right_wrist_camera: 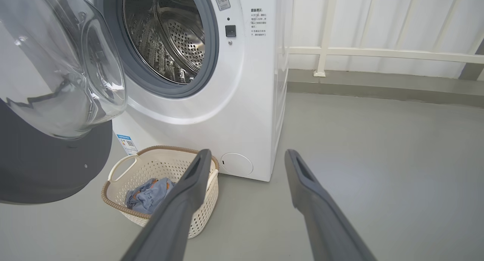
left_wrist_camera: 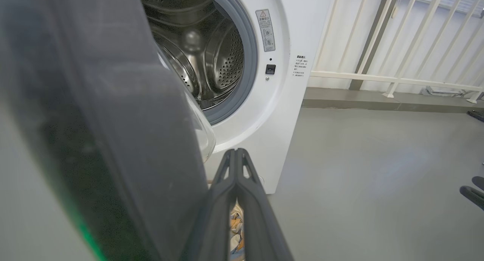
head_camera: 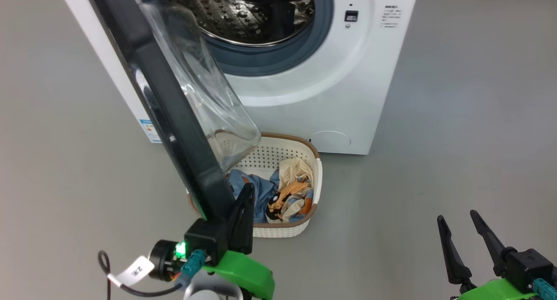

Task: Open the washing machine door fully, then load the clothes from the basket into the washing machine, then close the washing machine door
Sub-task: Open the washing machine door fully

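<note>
Grey floor point(head_camera: 435, 117) lies open from 2 to 4 o'clock, edged behind by a white railing point(right_wrist_camera: 378, 53). At 12 o'clock stands the white front-loading washing machine point(head_camera: 330, 95), steel drum showing. Its round glossy black door point(head_camera: 169, 117), with a bulging clear glass window, stands open toward 7 o'clock above the small cream perforated plastic basket point(head_camera: 283, 230) at 6 o'clock, which holds light blue, cream and orange printed clothes point(head_camera: 261, 191). Left gripper point(left_wrist_camera: 236, 157), fingers pressed together on nothing, sits right beside the door's lower edge. Right gripper point(head_camera: 457, 216), at 4 o'clock, hangs spread wide, empty.
</note>
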### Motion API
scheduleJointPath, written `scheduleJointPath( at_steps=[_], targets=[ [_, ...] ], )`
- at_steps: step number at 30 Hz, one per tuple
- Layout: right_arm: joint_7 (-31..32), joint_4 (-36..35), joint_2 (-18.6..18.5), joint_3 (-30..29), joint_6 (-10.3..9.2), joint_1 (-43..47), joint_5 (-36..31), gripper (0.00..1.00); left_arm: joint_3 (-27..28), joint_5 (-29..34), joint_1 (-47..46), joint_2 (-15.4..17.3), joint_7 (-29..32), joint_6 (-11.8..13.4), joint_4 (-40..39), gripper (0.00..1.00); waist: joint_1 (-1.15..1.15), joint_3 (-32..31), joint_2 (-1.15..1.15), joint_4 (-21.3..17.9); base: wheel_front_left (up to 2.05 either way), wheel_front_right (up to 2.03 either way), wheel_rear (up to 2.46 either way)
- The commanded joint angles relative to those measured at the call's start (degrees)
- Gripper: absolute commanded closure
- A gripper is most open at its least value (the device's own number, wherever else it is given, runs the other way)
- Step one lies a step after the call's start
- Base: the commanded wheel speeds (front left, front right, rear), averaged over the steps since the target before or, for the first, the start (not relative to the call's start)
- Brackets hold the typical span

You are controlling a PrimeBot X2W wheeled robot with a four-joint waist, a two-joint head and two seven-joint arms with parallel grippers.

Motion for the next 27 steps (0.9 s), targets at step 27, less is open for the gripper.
scheduleJointPath(
  at_steps=[27],
  targets=[
    [-0.3, -2.6, -2.1, -0.2, 0.09, -2.2, 0.0, 0.0, 6.3, 3.4, 4.3, 7.6, -0.9, 7.0, -10.3, 1.0, 0.0, 3.1, 0.0, 12.0, 0.0, 0.0, 0.0]
  ],
)
